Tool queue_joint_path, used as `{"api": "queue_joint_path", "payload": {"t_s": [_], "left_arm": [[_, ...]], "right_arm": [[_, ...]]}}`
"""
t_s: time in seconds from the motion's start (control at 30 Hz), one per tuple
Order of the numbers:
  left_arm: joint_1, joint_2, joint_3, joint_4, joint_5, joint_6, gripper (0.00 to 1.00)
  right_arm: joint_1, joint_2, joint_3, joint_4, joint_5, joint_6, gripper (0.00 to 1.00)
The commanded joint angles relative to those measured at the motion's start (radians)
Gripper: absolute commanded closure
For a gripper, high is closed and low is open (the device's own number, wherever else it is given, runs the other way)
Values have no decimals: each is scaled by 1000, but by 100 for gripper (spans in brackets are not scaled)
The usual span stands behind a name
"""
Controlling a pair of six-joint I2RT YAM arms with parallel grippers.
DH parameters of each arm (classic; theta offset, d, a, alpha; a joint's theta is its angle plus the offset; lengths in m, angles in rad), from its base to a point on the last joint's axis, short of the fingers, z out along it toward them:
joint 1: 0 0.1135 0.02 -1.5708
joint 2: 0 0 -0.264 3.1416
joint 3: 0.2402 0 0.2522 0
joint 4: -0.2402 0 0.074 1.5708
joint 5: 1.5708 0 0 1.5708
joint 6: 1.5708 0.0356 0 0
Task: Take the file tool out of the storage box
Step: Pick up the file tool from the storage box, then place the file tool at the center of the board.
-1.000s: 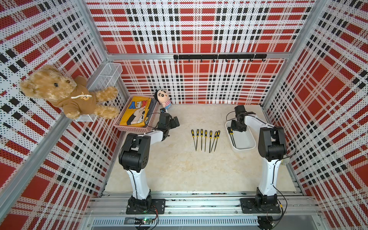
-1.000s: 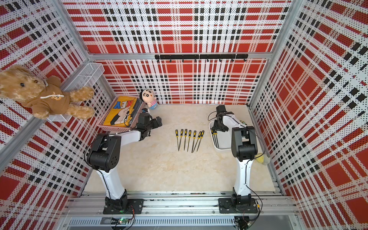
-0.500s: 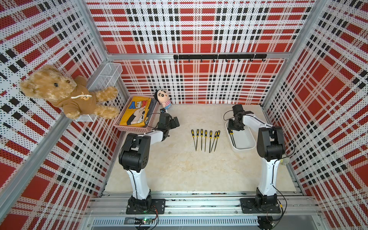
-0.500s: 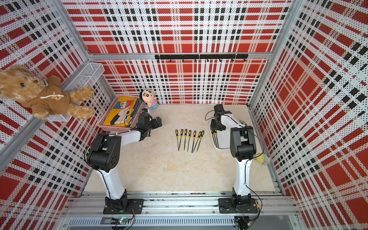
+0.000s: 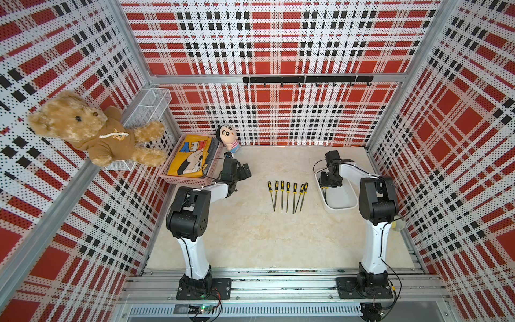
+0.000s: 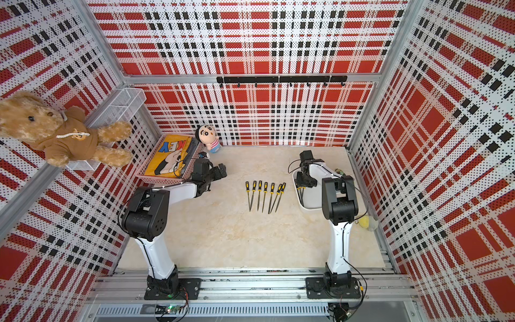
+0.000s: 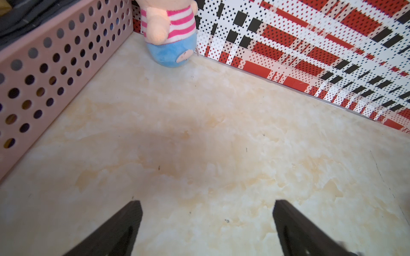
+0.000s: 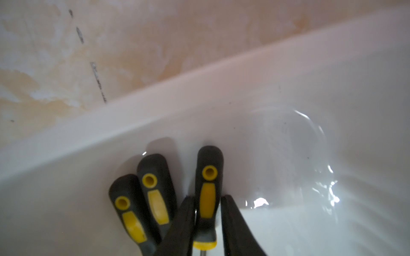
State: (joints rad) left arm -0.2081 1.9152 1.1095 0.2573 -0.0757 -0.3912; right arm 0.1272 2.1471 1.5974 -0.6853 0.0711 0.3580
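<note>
The storage box [image 5: 341, 207] [image 6: 309, 207] is a white tub at the table's right. My right gripper [image 5: 324, 186] [image 6: 301, 187] reaches down into its far left corner. In the right wrist view the right gripper [image 8: 207, 198] has its jaws pressed on both sides of a black-and-yellow file tool [image 8: 208, 177] handle. Two more files [image 8: 153, 184] lie beside it against the box wall. My left gripper [image 5: 245, 171] [image 7: 207, 202] hovers open over bare table near the pink basket, holding nothing.
Several files [image 5: 287, 195] [image 6: 264, 195] lie in a row on the table mid-way between the arms. A pink perforated basket [image 5: 189, 181] with cloth, a small doll [image 5: 230, 138], a teddy bear [image 5: 89, 131] and a wire basket [image 5: 150, 103] sit at the back left.
The right gripper has dropped lower into the box's left side and its jaws have narrowed onto a file handle. The left arm has not moved.
</note>
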Motion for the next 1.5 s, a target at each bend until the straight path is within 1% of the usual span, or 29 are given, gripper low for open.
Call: {"api": "queue_joint_path", "payload": {"t_s": [0.0,0.07,0.2,0.33,0.47,0.6,0.7,0.8,0.87,1.0,1.07,1.17,1.23,1.47], "left_arm": [[7,-16,-3,5,-2,12,1],[7,-16,-2,3,-2,12,1],[6,-17,5,2,-1,12,1],[7,-18,13,-3,-3,17,1],[8,-20,20,-4,-5,14,1],[25,-26,13,12,15,-12,1],[49,-37,-4,35,35,-36,1],[67,-50,-20,36,33,-42,1],[76,-60,-35,39,32,-40,1],[92,-78,-57,39,25,-38,1],[99,-89,-73,44,26,-40,1],[107,-98,-88,48,24,-40,1],[108,-103,-98,49,21,-38,1],[109,-108,-122,59,19,-38,1]], "right_arm": [[-11,21,-16,-14,1,-8,83],[-11,11,-11,-13,6,-3,90],[-11,-21,34,-33,29,1,93],[0,-82,116,-74,55,-8,94],[52,-135,216,-100,44,-21,94],[136,-126,343,-148,-3,-5,93],[222,-93,403,-147,-70,24,91],[300,-35,458,-149,-84,70,91],[337,1,457,-98,-167,127,91],[411,82,477,-11,-236,245,90],[450,148,533,-4,-241,278,90],[494,244,660,-55,-211,305,90],[505,298,718,-81,-207,322,90],[520,353,736,-80,-197,343,90]]}}
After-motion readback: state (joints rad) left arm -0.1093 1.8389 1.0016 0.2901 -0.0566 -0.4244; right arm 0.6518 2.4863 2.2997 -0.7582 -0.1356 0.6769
